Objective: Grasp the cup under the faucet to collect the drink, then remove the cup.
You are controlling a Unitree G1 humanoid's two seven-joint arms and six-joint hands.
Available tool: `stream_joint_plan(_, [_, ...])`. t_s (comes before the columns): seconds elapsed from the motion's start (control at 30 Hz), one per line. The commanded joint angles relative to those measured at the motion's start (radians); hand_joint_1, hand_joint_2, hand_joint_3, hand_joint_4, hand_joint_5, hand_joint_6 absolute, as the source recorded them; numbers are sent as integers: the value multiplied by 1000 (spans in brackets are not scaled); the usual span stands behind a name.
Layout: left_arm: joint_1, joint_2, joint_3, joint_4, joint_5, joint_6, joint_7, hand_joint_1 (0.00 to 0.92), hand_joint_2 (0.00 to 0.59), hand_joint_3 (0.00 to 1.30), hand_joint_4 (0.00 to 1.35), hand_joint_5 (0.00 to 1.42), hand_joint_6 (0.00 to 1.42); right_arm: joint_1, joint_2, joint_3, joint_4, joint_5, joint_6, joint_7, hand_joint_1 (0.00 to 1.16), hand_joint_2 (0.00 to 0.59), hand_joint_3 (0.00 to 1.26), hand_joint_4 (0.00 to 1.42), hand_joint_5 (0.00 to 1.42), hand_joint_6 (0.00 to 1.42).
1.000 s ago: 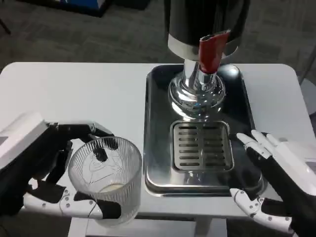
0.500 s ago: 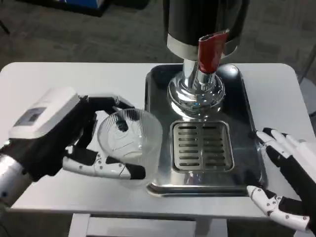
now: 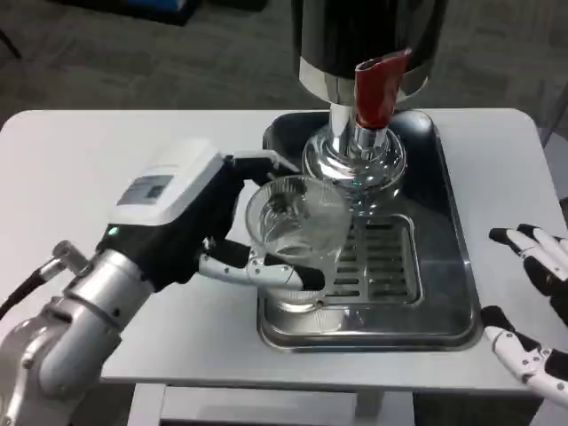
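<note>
My left hand (image 3: 191, 217) grips a clear ribbed plastic cup (image 3: 295, 222) and holds it tilted above the left part of the drip grate (image 3: 377, 266) on the steel tray (image 3: 448, 222). The cup sits just left of and below the dispenser's chrome faucet base (image 3: 355, 164), not yet under the red tap lever (image 3: 377, 89). My right hand (image 3: 532, 311) hangs with fingers spread at the table's right front corner, holding nothing.
The black and chrome drink dispenser (image 3: 364, 35) stands at the back of the tray. White table surface (image 3: 106, 169) spreads to the left. The table's front edge runs close below the tray.
My left hand has carried the cup to the right, from the table's left front onto the tray by the faucet. My right hand has drawn back to the right.
</note>
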Motion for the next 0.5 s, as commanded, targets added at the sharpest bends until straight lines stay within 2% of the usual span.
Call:
stream_joint_plan(0.03, [-60,-25,-32,55,39,-10,67,635,0,958,1124,1265,1424,21,-18,-35,-14,35,7,-24,363,508,71,0,0,0])
stream_joint_plan(0.23, [-135,-45,-87,132,76,-2,89,635,0,953,1124,1255,1424,31,-32,-53,-14,69,12,-38,362,508,73,0,0,0])
stream_joint_plan(0.4, [-165,-54,-116,165,77,-3,91,617,0,893,1040,1190,1412,36,-49,-62,-10,93,17,-51,362,508,73,0,0,0])
stream_joint_plan(0.5, [-166,-53,-127,164,70,-8,90,602,0,834,938,1122,1388,37,-57,-63,-8,104,20,-58,362,508,73,0,0,0])
